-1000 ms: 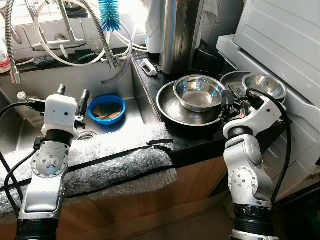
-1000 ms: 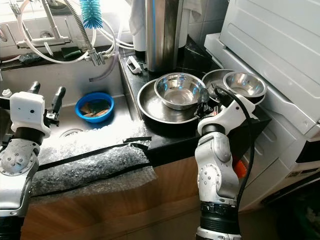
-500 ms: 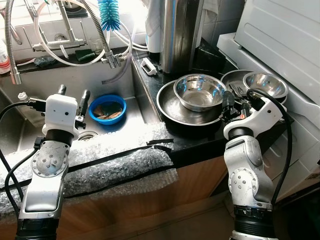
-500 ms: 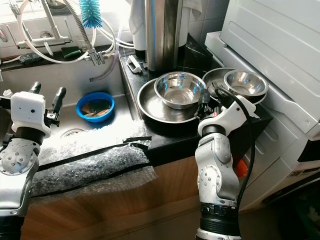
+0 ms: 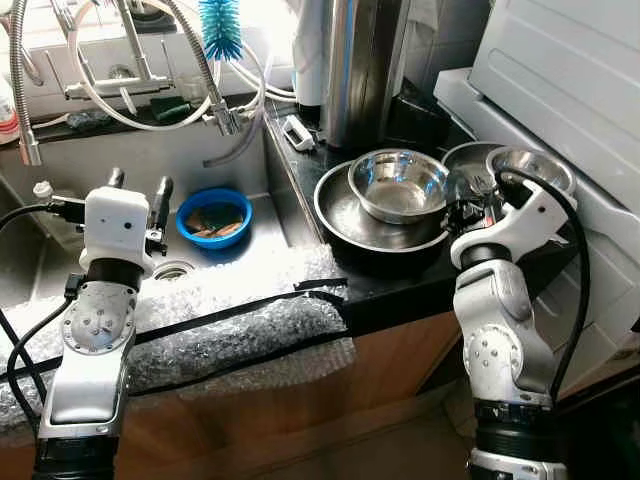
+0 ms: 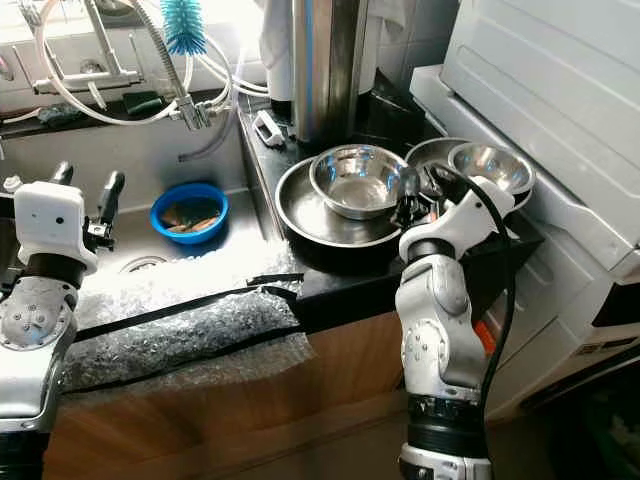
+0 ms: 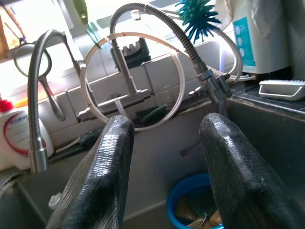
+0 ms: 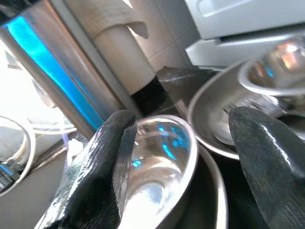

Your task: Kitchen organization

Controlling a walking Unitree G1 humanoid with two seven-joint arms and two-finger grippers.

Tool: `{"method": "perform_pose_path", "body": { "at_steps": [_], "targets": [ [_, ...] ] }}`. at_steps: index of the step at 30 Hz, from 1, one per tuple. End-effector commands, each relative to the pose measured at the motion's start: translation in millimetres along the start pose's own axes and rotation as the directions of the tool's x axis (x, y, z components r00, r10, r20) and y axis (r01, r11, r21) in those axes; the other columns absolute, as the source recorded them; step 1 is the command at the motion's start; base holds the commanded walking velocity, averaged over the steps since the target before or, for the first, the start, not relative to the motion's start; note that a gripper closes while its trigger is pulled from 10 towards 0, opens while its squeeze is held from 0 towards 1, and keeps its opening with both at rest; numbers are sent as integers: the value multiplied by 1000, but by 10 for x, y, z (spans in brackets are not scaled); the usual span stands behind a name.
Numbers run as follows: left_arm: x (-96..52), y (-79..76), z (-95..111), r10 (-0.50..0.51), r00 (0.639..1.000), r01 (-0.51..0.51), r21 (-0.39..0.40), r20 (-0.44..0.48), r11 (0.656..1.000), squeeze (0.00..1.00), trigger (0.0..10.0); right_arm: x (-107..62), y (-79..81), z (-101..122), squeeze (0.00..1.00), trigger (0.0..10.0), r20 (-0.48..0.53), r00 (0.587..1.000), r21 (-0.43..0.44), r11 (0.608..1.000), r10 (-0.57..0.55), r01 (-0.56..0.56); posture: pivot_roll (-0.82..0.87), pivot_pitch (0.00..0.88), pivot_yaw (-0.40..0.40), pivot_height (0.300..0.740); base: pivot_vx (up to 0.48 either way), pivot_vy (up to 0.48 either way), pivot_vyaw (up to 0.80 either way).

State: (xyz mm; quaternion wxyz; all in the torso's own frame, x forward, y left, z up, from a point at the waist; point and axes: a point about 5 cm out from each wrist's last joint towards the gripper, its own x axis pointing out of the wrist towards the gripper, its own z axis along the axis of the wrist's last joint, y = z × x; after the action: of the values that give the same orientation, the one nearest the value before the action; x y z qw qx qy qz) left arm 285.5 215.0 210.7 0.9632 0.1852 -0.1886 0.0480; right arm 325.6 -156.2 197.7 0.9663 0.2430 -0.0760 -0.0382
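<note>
Right tool (image 6: 418, 203), fingers spread, reaches for the steel bowl (image 5: 397, 184) stacked on the table; closing on its rim looks next; left tool (image 5: 133, 193) open over the sink.

A sheet of bubble wrap (image 5: 215, 320) lies draped over the front edge of the sink (image 5: 60, 250), crossed by strips of black tape (image 5: 240, 305). At the back, a flexible metal hose (image 5: 195, 55) and loops of white tubing (image 5: 150, 115) hang around the tap (image 5: 130, 45), with a blue bottle brush (image 5: 219, 25) standing above them. A dark sponge (image 5: 90, 121) and a green one (image 5: 180, 108) rest on the ledge. A white appliance (image 5: 560, 90), possibly a dishwasher, stands at the right.
</note>
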Motion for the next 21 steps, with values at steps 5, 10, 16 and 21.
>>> {"method": "perform_pose_path", "body": {
  "at_steps": [5, 10, 16, 21],
  "targets": [
    [-27, 25, 51, 29, 999, -29, 5, 26, 1000, 0, 10000, 55, 83, -13, 0, 10000, -27, 998, 1, 999, 49, -49, -47, 0, -59, 727, 0, 0, 0],
    [-29, 17, 53, 31, 999, -31, 5, 29, 1000, 0, 10000, 69, 82, -2, 0, 10000, -27, 999, -2, 999, 44, -44, -52, 0, -59, 727, 0, 0, 0],
    [-4, -23, 52, 22, 999, -22, 0, 32, 1000, 0, 10000, 97, 14, 27, 0, 10000, -36, 999, 2, 1000, -10, 10, -61, 0, -60, 727, 0, 0, 0],
    [3, -60, 49, 12, 999, -12, 2, 31, 1000, 0, 10000, 134, 0, 29, 0, 10000, -57, 998, 14, 1000, -22, 23, -64, 0, -66, 727, 0, 0, 0]
  ]
}}
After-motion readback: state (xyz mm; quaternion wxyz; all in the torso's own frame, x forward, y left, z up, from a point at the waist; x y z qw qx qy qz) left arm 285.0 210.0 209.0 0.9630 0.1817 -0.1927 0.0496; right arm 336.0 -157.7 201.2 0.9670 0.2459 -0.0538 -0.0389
